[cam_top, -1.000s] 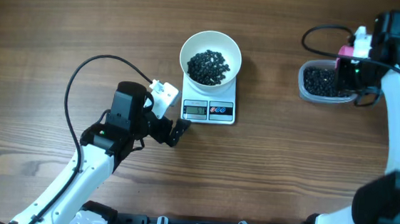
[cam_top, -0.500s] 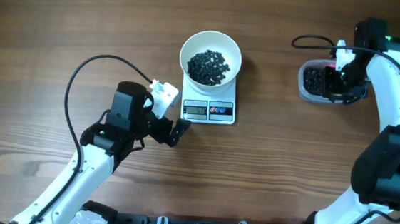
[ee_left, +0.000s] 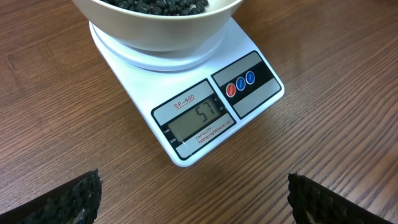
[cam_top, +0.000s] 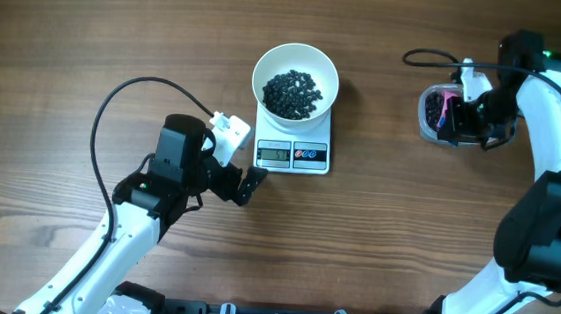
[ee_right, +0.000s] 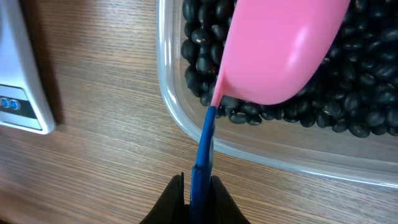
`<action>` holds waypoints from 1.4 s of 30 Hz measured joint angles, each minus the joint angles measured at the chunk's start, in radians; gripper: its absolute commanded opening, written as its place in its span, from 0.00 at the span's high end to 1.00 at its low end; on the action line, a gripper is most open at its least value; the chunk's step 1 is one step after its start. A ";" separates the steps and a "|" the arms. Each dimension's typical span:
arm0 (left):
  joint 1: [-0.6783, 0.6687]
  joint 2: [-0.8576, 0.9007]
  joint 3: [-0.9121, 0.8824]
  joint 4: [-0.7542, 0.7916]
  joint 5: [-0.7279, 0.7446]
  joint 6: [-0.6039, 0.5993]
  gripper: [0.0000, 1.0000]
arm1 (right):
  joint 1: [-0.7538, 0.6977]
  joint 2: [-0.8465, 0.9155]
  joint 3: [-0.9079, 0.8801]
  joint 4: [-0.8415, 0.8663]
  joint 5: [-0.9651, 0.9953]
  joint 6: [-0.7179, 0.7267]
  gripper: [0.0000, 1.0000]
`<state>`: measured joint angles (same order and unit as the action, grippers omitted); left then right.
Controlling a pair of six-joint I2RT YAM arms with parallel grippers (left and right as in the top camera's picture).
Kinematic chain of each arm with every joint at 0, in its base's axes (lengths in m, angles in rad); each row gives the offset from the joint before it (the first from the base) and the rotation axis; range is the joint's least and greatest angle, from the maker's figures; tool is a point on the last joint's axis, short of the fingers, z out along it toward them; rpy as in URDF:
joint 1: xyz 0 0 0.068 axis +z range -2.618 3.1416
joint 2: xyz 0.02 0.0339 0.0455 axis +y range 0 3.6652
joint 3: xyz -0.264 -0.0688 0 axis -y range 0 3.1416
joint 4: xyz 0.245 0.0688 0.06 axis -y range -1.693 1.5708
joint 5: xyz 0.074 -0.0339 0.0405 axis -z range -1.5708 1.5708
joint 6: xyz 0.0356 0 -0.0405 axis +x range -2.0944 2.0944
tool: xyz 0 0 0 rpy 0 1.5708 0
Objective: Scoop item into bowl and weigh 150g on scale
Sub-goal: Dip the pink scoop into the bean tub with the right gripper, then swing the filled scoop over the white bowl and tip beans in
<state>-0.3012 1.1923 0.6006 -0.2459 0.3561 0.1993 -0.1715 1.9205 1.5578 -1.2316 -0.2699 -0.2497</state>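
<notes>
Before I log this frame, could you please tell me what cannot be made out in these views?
Overhead: scale display too small to read.
Left wrist: white bowl cut off by top edge; fill level unseen.
Right wrist: pink scoop shows only its underside; any load is hidden.
Overhead: right gripper covers much of the clear tub.

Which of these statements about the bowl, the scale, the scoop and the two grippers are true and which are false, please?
1. The bowl sits on the scale. True.
2. The bowl is empty. False: it holds black beans.
3. The right gripper is shut on the blue handle of the pink scoop. True.
4. The left gripper holds the scoop. False: it is open and empty, beside the scale's front.
5. The scoop is over the bowl. False: it is over the beans in the clear tub.
</notes>
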 measured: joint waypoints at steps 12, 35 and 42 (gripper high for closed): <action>0.000 0.000 0.000 0.000 0.000 0.000 0.00 | -0.242 0.000 0.000 -0.006 -0.297 -0.015 0.96; 0.000 0.000 0.000 0.000 0.000 0.000 0.00 | -0.305 0.000 0.000 -0.211 -0.734 -0.335 0.96; 0.000 0.000 0.000 0.000 0.000 0.000 0.00 | -0.114 0.000 0.002 -0.199 -0.763 -0.334 0.96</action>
<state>-0.3012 1.1923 0.6006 -0.2459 0.3561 0.1993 -0.2859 1.9209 1.5600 -1.4307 -1.0328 -0.5835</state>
